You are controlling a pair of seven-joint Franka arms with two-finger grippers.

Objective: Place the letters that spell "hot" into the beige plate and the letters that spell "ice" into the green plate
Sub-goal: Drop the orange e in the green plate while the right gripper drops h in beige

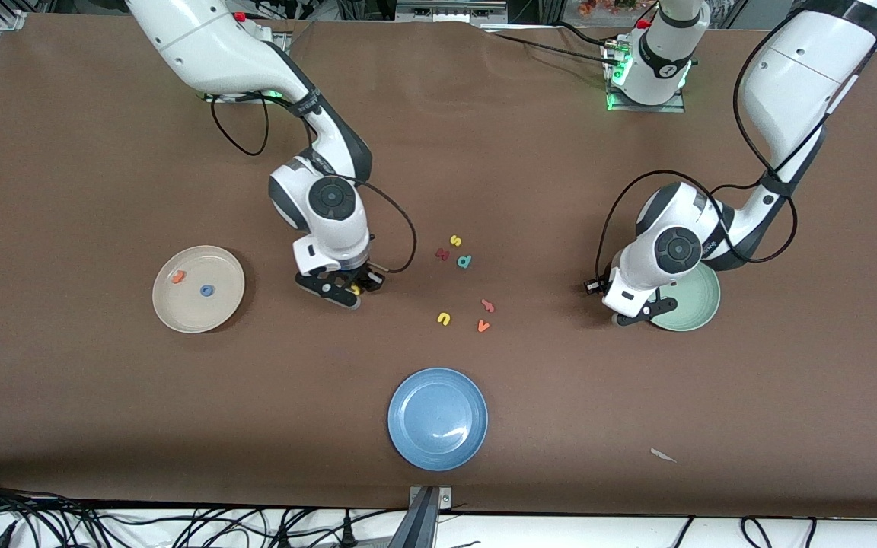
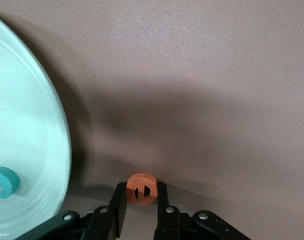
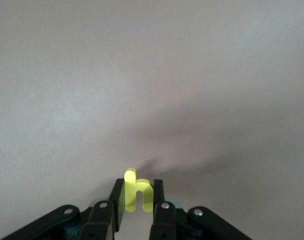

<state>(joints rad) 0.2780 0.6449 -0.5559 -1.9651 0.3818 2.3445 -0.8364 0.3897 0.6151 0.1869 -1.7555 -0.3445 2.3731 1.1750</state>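
Brown tabletop: right gripper [image 3: 136, 197] clamps tiny yellow toy h [image 3: 137, 194]; left gripper [image 2: 141, 200] pinches orange toy e [image 2: 140, 188] (both letters plain only in wrist views).

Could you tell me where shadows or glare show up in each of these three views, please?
Front view: a white glare streak on the blue plate. Left wrist view: a broad soft shadow on the table above the left gripper, shut on the orange e. Right wrist view: a fainter shadow spreads from the right gripper, shut on the yellow h.
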